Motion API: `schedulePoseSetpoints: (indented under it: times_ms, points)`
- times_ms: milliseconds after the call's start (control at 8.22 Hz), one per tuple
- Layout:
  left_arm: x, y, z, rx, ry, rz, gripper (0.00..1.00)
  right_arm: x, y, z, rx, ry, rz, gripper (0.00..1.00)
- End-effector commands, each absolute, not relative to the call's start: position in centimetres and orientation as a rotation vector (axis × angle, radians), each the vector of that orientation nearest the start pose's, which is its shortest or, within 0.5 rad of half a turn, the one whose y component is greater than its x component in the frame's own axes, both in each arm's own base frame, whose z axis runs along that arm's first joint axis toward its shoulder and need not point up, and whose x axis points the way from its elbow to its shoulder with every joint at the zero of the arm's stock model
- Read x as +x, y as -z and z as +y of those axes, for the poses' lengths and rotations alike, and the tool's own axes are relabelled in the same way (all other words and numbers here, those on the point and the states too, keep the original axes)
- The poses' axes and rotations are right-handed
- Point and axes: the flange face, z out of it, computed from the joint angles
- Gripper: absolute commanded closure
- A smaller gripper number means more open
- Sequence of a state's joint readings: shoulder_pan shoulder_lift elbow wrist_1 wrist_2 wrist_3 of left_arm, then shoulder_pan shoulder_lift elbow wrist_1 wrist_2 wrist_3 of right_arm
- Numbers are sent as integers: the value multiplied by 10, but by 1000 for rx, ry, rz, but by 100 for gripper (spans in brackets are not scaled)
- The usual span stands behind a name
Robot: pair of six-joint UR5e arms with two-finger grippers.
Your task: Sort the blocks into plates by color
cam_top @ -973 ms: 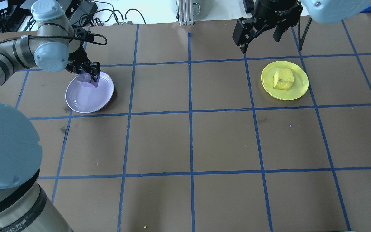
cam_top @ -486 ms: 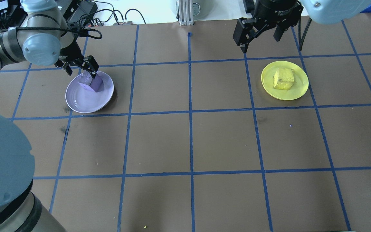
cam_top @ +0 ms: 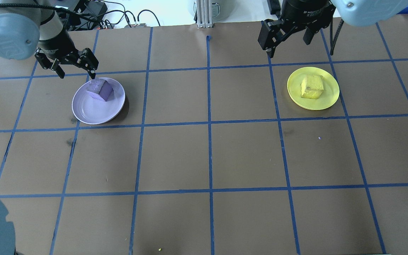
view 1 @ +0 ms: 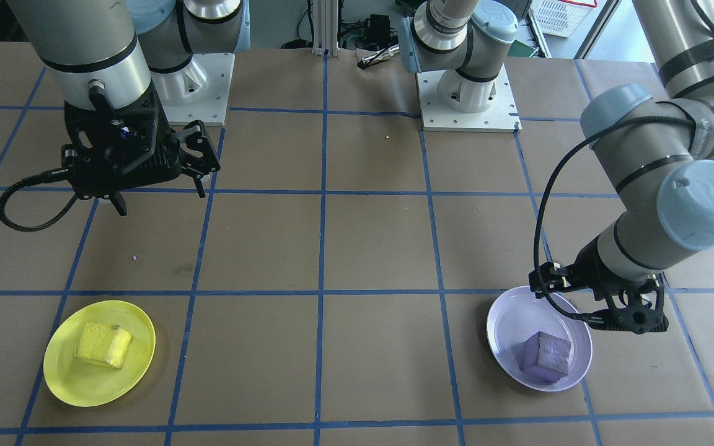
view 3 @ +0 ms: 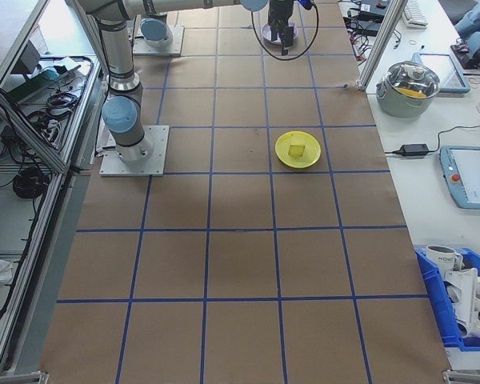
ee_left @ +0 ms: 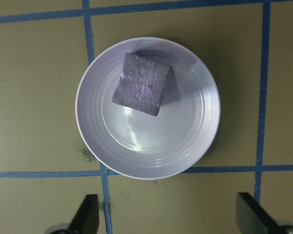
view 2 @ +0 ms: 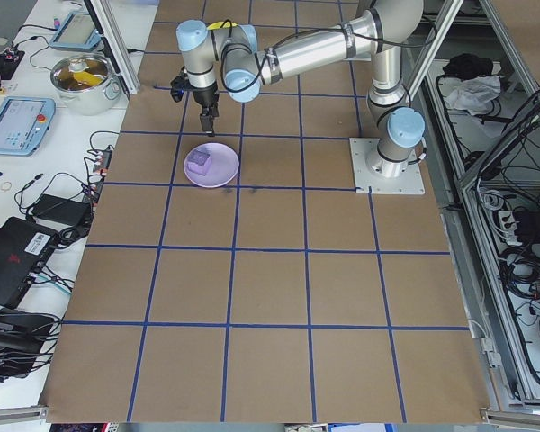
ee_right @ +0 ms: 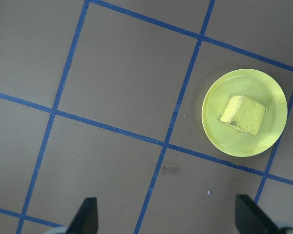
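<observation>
The pale purple block [cam_top: 100, 89] lies tilted in the lavender plate [cam_top: 90, 113], toward its far rim, and nothing touches it. My left gripper [cam_top: 76, 69] hangs open just beyond that plate, above table level. In the left wrist view, block [ee_left: 141, 84] and plate [ee_left: 151, 151] sit ahead of the spread fingertips [ee_left: 88, 217]. The yellow block [cam_top: 312, 86] rests in the yellow plate [cam_top: 328, 99]. My right gripper [cam_top: 286, 44] is open and high behind it. The front-facing view shows the purple block [view 1: 546, 356] and yellow block [view 1: 103, 344] in their plates.
Brown paper with a blue tape grid covers the table. Cables and an aluminium post [cam_top: 204, 14] line the far edge. The two arm bases [view 1: 465, 93] stand on the robot side. A small yellow crumb [cam_top: 159, 249] lies on the robot side.
My left gripper opened and let go of the purple block, then drew up and back to the left. The block now lies free in the lavender plate. The right arm barely moved.
</observation>
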State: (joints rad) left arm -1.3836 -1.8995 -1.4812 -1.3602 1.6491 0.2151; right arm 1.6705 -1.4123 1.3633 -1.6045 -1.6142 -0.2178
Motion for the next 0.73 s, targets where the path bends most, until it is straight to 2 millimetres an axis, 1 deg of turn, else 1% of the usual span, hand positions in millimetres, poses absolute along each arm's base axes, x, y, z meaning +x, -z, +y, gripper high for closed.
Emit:
schedulePoseSetpoints:
  times_ms: [0,122,243,608]
  points:
    - [-40,-440,-594,30,91,3050,0,183,-510,-551,-502,130,3161,0]
    - [-58,-464,-579,15,157,3047,0,184,-511,-551,-502,130,3159,0]
    - [-70,-477,-563,2,176,3045,0,182,-513,-550,-503,134,3170,0]
    - [-92,-485,-532,-17,199,3053,0,185,-508,-552,-501,123,3149,0]
